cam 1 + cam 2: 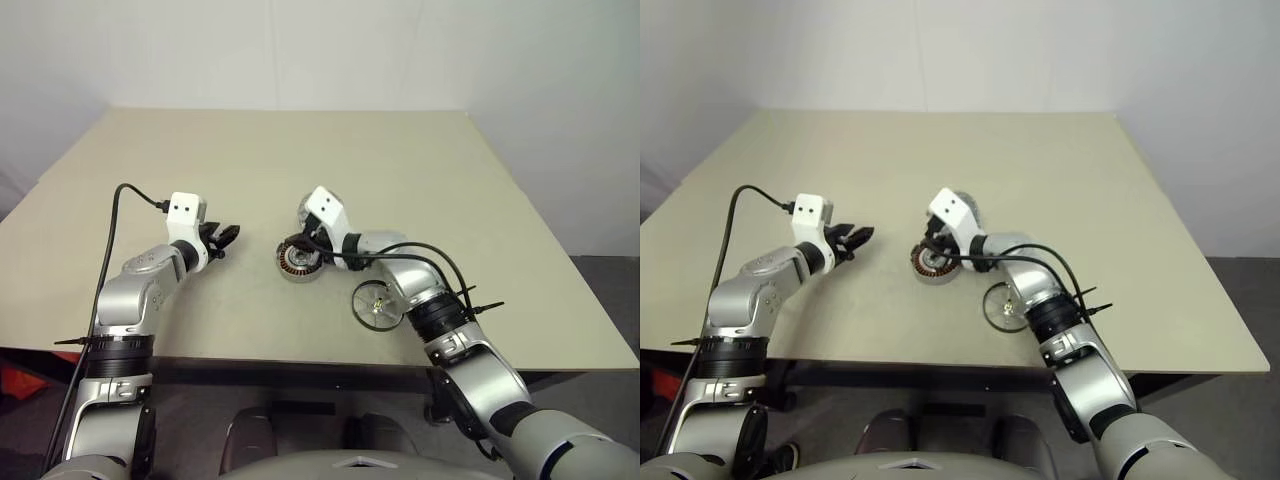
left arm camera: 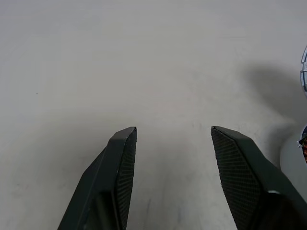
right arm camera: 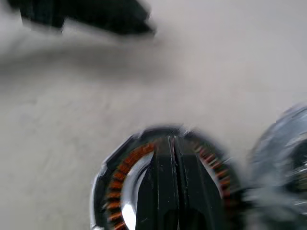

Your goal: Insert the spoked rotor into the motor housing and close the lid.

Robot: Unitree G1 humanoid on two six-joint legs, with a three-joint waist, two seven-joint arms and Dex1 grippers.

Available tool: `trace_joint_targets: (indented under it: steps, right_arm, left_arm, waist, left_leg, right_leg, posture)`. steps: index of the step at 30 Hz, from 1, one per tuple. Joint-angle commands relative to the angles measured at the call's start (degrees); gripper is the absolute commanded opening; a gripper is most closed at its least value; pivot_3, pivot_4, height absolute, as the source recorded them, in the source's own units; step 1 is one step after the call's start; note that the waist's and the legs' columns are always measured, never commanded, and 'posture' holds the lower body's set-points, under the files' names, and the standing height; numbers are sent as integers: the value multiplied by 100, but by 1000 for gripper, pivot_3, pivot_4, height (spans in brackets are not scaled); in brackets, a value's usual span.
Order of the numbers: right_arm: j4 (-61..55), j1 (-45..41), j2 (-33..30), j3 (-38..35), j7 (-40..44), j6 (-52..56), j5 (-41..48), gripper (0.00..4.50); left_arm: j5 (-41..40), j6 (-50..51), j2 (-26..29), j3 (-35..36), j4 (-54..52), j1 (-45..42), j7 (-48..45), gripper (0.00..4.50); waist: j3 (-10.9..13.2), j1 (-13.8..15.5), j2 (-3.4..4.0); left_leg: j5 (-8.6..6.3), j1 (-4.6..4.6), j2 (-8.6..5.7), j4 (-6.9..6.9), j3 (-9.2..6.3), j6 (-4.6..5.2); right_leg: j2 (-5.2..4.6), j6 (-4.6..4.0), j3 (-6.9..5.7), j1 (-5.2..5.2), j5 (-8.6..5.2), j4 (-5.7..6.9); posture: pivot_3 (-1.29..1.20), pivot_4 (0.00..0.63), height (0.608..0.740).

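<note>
The motor housing point(image 1: 298, 263), a short grey drum with copper windings, stands on the table near the middle. My right gripper point(image 1: 303, 249) is shut, and its fingers point(image 3: 165, 172) reach over the housing's point(image 3: 158, 182) open top, with nothing seen between them. The lid point(image 3: 283, 153), a silvery disc, lies just beside the housing. The spoked rotor point(image 1: 377, 304) lies flat on the table beside my right forearm, toward the front edge. My left gripper point(image 1: 222, 238) hovers open and empty to the left of the housing, its fingers point(image 2: 120, 163) above bare table.
The beige table point(image 1: 300, 150) stretches wide behind the parts. A black cable point(image 1: 115, 230) loops off my left wrist. Cables also run along my right forearm point(image 1: 430, 265). The table's front edge point(image 1: 300, 355) is close to the rotor.
</note>
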Motion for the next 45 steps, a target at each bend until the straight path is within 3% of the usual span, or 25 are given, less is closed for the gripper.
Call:
trace_joint_targets:
  steps: [1,16,25,30,38,45]
  right_arm:
    - [187,-43,-21,-28,-129,-136,-120,26]
    - [-778,-516,-203,-383,9,84,207,26]
    - [58,-18,32,-59,-129,18,-63,26]
    - [239,-194,-20,-228,-231,-119,-39,26]
    - [-571,-503,-333,-577,-82,0,228,26]
    - [-1701,-153,-1103,-873,182,709,423,26]
  left_arm:
    - [-41,-27,121,130,-268,-77,12,2598]
    - [-23,-102,45,66,-154,-140,25,2598]
    - [-25,-66,82,73,-238,-95,18,2598]
    - [-49,-29,129,123,-279,-102,23,2598]
    - [-45,-90,-19,49,-249,-113,62,2598]
    - [-66,-109,-64,1,-174,-145,-31,2598]
  waist:
    - [-1,-5,0]
    - [-1,-9,-1]
    - [-1,-5,-1]
    - [-1,-2,-1]
    - [-1,1,-2]
    - [-1,25,-3]
  left_leg:
    - [0,0,-1,0,2,0]
    - [1,2,2,-7,0,-2]
    - [1,3,1,-6,0,-2]
    - [-2,12,0,-5,1,4]
    - [-1,9,1,-1,-2,4]
    - [2,0,-1,-8,-2,-1]
  right_leg:
    - [-1,0,1,0,0,0]
    - [3,0,1,7,0,0]
    - [1,0,1,10,0,-2]
    - [0,1,1,19,-1,-1]
    - [2,1,1,15,0,0]
    - [1,0,0,6,0,-12]
  posture:
    - [0,0,740]
    - [0,0,740]
    - [0,0,740]
    - [0,0,740]
    - [0,0,740]
    - [0,0,740]
